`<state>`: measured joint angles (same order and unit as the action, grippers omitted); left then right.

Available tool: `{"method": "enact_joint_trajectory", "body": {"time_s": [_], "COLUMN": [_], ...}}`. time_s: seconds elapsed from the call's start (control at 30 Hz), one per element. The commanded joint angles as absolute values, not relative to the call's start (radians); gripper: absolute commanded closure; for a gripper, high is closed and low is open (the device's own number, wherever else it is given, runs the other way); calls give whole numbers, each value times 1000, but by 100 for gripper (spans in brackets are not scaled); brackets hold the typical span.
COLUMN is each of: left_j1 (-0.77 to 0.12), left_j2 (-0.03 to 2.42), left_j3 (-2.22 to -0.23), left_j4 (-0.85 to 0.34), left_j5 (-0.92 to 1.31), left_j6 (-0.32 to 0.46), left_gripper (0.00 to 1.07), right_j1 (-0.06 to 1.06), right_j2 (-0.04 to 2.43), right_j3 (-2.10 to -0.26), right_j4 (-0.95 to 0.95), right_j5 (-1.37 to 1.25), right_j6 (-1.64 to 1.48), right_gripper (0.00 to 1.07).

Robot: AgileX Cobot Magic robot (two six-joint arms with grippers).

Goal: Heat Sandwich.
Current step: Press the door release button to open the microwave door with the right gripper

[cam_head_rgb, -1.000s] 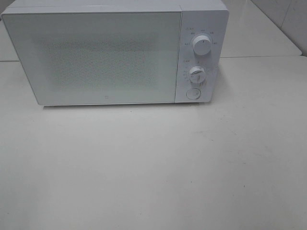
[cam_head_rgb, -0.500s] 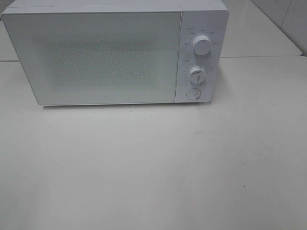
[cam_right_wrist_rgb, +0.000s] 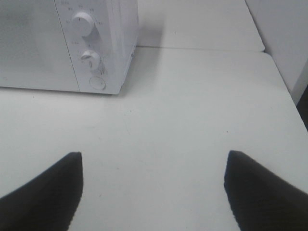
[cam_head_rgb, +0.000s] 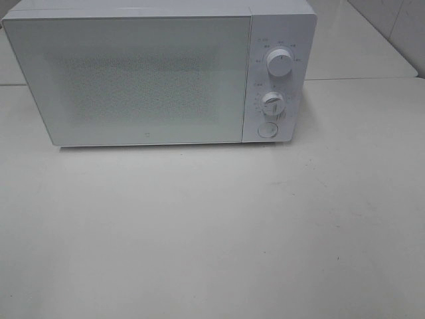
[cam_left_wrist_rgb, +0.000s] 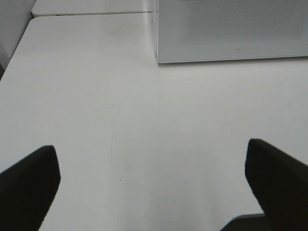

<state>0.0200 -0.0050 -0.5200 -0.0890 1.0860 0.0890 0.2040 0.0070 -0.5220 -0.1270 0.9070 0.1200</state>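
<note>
White microwave at the back of a pale table, seen from the high camera with its door shut flat against the cabinet. To the right of the door, an upper dial, a lower dial and a round button beneath them. No difference from the two earlier high views: same door position, same dial settings, same stretch of tabletop in front, neither arm within the frame. Left gripper spread wide over the table, near the oven's left front corner, nothing between the dark fingers. Right gripper likewise spread wide and empty, facing the control panel from some way off. Sandwich absent from all three views: not on the visible tabletop, not in either gripper; possibly behind the speckled door or outside the frames, impossible to tell. Best read as a pause, either before the first move or after the last one, with no motion to separate the two. If at the start, door not yet opened, most likely by way of the round button on the right gripper's side, and sandwich not yet found or loaded. If at the end, nothing left but a check of the lower dial's setting, too small here to read. Main risk for a next move: a reach begun with the sandwich's place unknown.
</note>
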Motion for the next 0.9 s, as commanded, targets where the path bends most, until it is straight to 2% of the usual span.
{"method": "enact_joint_trajectory", "body": {"time_s": [0.03, 0.9], "left_j1": [18, 18], "left_j2": [-21, -21], "left_j3": [-517, -517], "left_j4": [-90, -90], "left_j5": [1076, 1076], "left_j6": [88, 88], "left_gripper": [9, 9], "right_j1": [200, 200], "right_j2": [57, 563], "right_j3": [-531, -523], "right_j4": [-124, -124], "right_j5": [828, 315], "right_j6": [132, 132], "right_gripper": [31, 31]}}
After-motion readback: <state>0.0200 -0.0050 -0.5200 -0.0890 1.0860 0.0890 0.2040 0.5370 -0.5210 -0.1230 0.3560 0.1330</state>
